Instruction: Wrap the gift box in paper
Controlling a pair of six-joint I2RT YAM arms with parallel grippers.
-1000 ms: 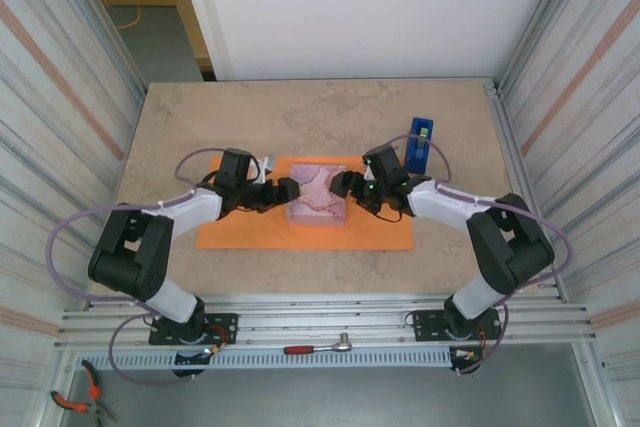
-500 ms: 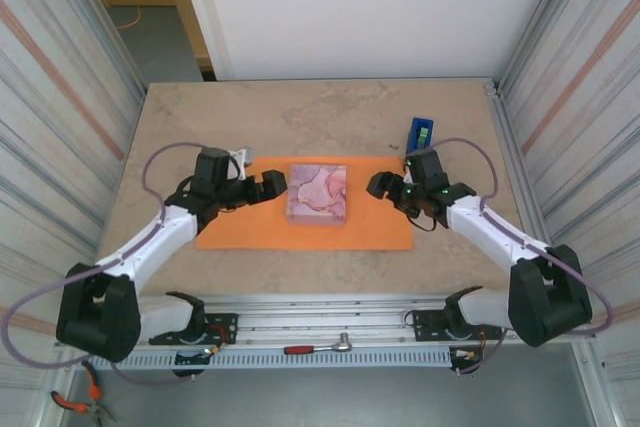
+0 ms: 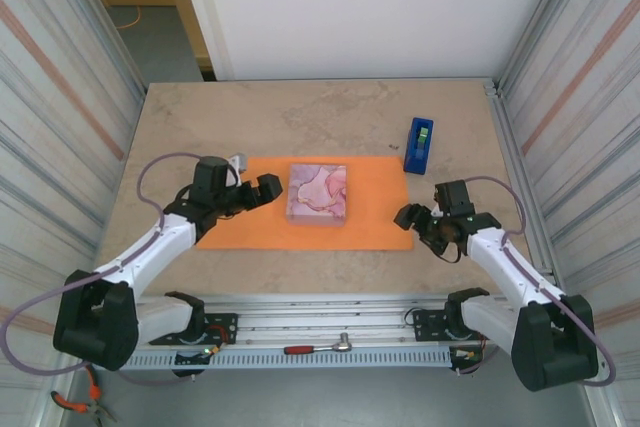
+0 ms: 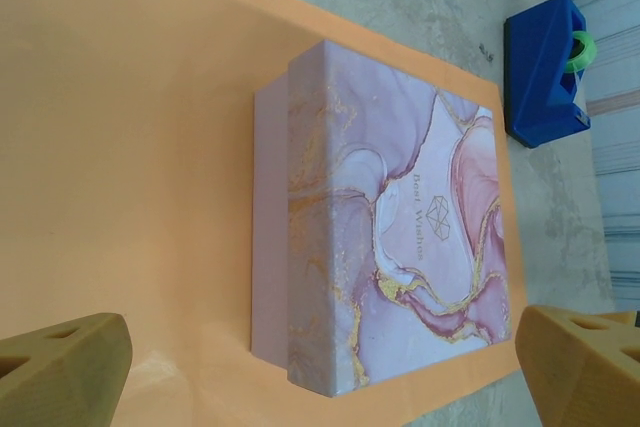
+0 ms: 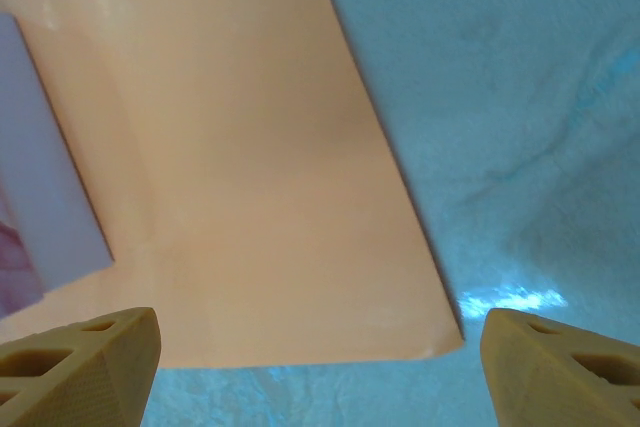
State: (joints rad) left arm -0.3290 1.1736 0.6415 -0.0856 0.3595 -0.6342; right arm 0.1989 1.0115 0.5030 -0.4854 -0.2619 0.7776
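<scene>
Both arms backed off since a second ago: they were pressed up to the gift box on either side, now they're apart from it, and the box hasn't shifted. Box is a flat square, pink/lilac marble print with cream blotches and thin gold veins. The left wrist view shows a small diamond logo with script text on the lid and a plain pink strip along one side. It lies flat on the paper, about mid-width and closer to the far edge than the near one. Paper is a plain orange sheet, flat on the table, unfolded, right near corner lying flat. Left gripper hangs over the left part of the sheet, just beside the box and not touching; its fingers are spread wide, but narrower than the box, nothing held. Right gripper is at the sheet's right near corner, well apart from the box; its fingers are also spread wide and empty, with bare paper and table between them. Blue tape dispenser with green roll stands just off the sheet's far right corner.
</scene>
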